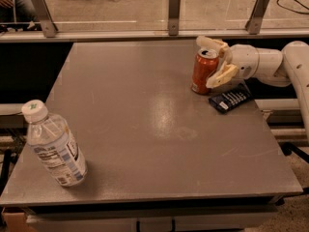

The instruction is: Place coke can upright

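The jaws are seen spread wide, with one finger [212,43] reaching past the far rim of the coke can [203,74] and the other laid along its near right side. Whether either presses on the metal cannot be told. The gripper [207,63] is positioned at the can's 3 o'clock, carried on a white arm [270,64]. The can is stood upright at about 2 o'clock on the grey table [159,129]. A dark blue packet [231,99] is laid flat just at the can's 4 o'clock. A water bottle [53,146] is seen well apart, at the table's 8 o'clock.
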Robot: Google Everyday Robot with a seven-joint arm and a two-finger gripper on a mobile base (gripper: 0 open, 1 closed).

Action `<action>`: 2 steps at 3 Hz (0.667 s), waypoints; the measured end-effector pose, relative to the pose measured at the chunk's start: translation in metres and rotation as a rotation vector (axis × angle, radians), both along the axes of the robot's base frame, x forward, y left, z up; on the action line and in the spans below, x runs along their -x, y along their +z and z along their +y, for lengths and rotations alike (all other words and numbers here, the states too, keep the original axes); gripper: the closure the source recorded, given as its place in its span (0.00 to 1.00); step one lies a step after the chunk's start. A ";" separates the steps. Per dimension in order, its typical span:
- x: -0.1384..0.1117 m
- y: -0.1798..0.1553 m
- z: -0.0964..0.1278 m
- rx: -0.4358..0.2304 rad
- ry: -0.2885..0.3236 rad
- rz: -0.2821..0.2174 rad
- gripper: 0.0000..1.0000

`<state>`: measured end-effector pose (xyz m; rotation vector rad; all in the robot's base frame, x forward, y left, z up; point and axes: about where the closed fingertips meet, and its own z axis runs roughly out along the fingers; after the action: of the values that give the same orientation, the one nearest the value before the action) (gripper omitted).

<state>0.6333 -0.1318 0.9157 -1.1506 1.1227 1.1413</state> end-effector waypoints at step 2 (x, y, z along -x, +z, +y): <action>0.005 0.044 -0.057 0.098 -0.142 -0.055 0.00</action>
<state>0.6286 -0.1893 0.9596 -1.1511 1.2084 0.9493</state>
